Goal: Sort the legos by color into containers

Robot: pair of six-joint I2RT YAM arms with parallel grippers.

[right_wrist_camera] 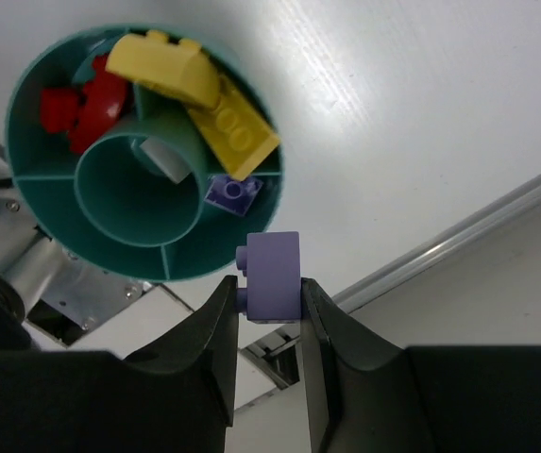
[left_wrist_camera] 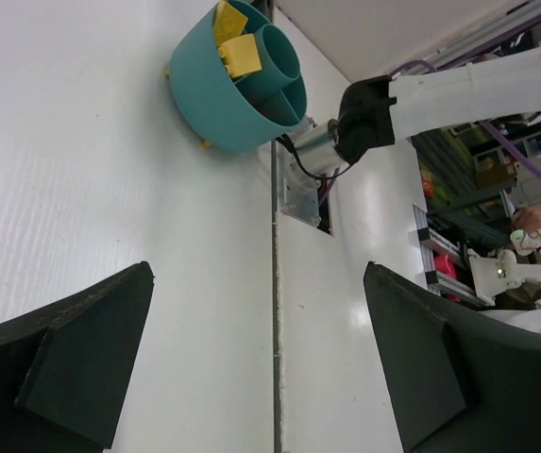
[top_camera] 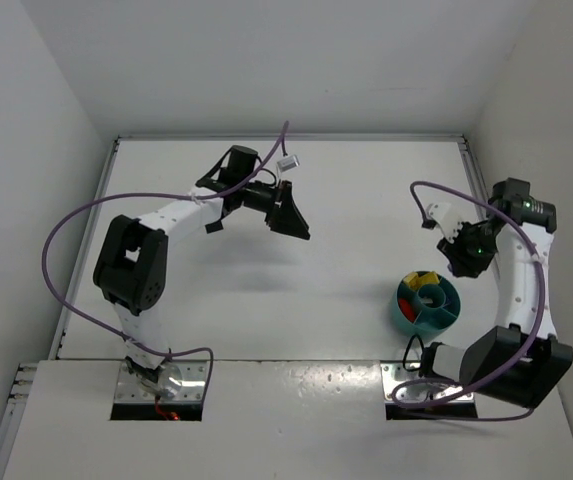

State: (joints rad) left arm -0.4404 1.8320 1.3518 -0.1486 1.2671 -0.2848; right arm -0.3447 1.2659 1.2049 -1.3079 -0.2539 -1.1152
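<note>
A small lavender-purple plastic brick (right_wrist_camera: 272, 276) sits pinched between the fingers of the right gripper (right_wrist_camera: 268, 287). It is raised above the white table (top_camera: 366, 180), just outside the rim of the round teal plastic bowl (right_wrist_camera: 34, 123) and beside the compartment holding another purple brick (right_wrist_camera: 232, 192). The neighbouring compartment holds yellow bricks (right_wrist_camera: 194, 85), the next one red bricks (right_wrist_camera: 81, 104). The left gripper (left_wrist_camera: 259, 283) hangs well apart, over the table's middle, jaws spread wide and empty.
</note>
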